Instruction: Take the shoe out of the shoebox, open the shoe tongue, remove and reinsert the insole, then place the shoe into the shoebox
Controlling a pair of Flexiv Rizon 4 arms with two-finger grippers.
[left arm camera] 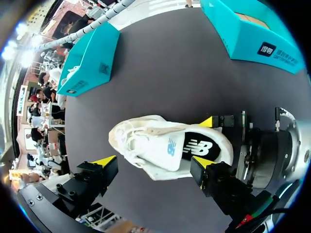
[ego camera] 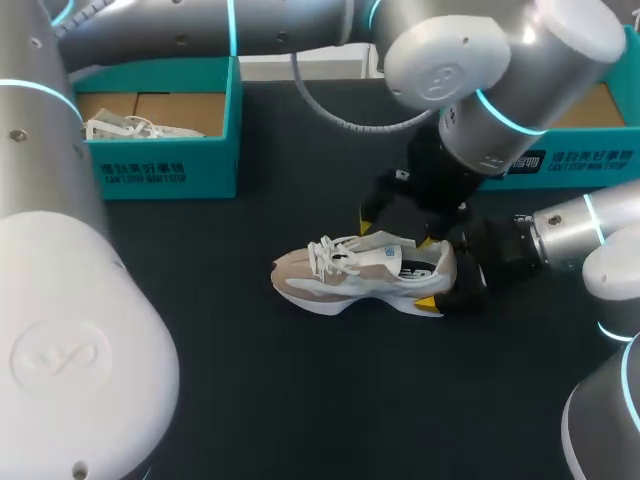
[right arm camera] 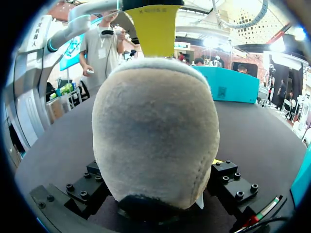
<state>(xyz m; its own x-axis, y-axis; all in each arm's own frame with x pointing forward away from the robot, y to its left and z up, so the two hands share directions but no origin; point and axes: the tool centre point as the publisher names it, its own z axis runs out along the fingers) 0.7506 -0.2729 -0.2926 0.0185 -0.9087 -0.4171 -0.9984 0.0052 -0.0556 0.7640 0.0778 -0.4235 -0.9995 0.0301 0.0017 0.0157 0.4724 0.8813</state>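
Gripping shoe [ego camera: 345,275] heel, right claw [ego camera: 438,275], seemingly; shoeboxes [ego camera: 160,165] line far table [ego camera: 300,400] edge.

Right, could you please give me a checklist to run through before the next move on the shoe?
1. Shoe resting on the table, outside any box: ok.
2. Right end effector shut on the heel from both sides: ok.
3. Left end effector open and empty, above the shoe: ok.
4. Insole seated inside the shoe: ok, it shows dark in the opening.
5. Tongue pulled clear of the opening: cannot tell.
6. Shoebox beyond the heel free inside: cannot tell, mostly hidden by the left arm.
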